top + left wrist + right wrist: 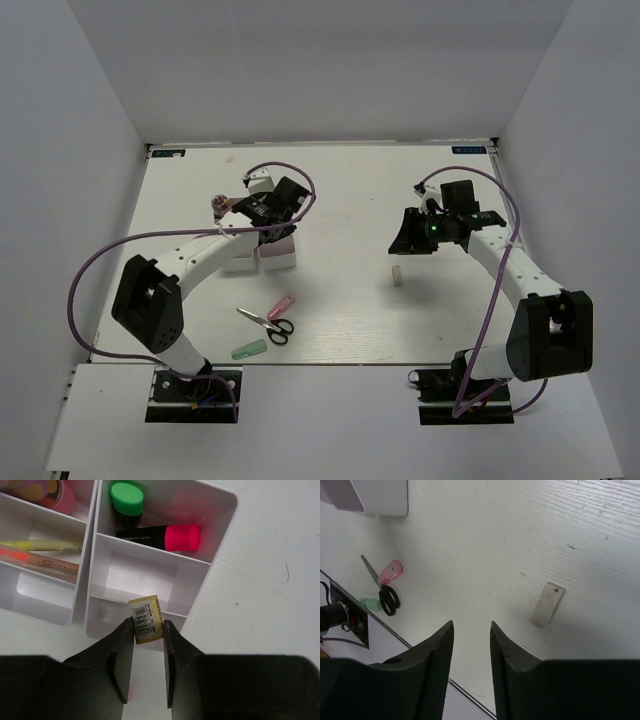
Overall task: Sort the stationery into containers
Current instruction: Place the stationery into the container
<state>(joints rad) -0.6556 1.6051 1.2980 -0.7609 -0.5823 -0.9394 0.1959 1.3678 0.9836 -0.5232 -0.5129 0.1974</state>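
Roughly halfway, I'd say. Done so far: green highlighter (126, 497) and pink highlighter (167, 536) share the end compartment of one tray (140, 575). Yellow stick (45, 545) and pink stick (42, 564) lie together in the mid compartment of the other tray (40, 587), w/ a pink patterned round thing (47, 492) in the compartment beyond.

In hand now: the left fingers (122, 655) are pinched tight on a tiny eraser (146, 617), held in the air over the near end of the highlighter tray, not let go yet. Which compartment it's over, can't tell.

Left to do, out on the tabletop (400, 200): scissors (268, 322), pink marker (283, 304) right against the blades, pale green marker (248, 349) just beside the handles. A small pale slab (547, 605) lies on its own, well apart, on the right side. The right fingers (432, 665) hover near it w/ a narrow gap between them, nothing held.

The eraser: a small cream block w/ a barcode label on the facing side and yellowish edges. It's gripped by its lower part and sits slightly tilted.
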